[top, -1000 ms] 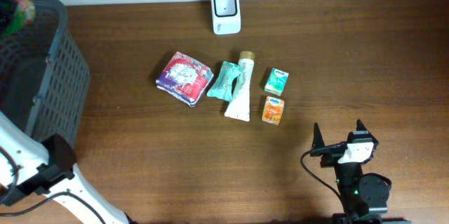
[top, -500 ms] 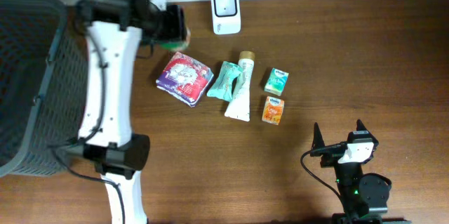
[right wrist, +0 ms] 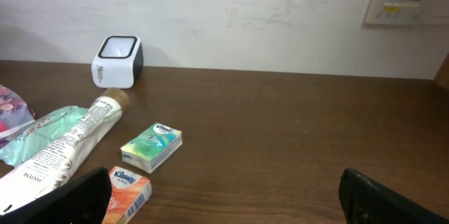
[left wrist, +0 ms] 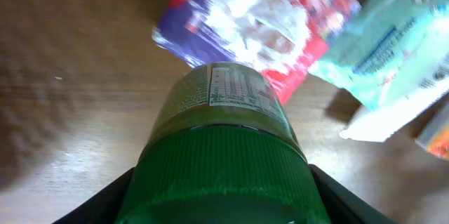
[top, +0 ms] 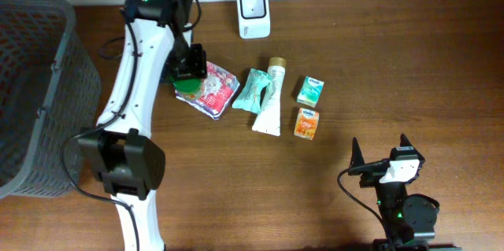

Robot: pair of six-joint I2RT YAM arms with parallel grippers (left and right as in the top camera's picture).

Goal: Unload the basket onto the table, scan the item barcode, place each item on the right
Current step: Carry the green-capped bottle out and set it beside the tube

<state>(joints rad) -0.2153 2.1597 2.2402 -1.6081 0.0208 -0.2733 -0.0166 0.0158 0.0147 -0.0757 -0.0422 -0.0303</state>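
Note:
My left gripper (top: 189,68) is shut on a jar with a green ribbed lid (top: 187,86) and holds it just above the left edge of a purple and red packet (top: 214,87). In the left wrist view the jar (left wrist: 219,112) fills the space between my left gripper's (left wrist: 221,199) black fingers, its printed label facing up. The white barcode scanner (top: 253,12) stands at the table's back edge, to the right of the jar. My right gripper (top: 379,149) rests open at the front right, nothing between its fingers (right wrist: 70,196).
Right of the packet lie a teal pouch (top: 253,90), a white tube (top: 269,103), a green tissue pack (top: 310,91) and an orange Kleenex pack (top: 306,123). A dark mesh basket (top: 39,86) stands at the left edge. The scanner (right wrist: 118,61) also shows in the right wrist view.
The left arm has swung from the basket at the left across to the table with the jar, coming down over the purple packet. The right arm has not moved.

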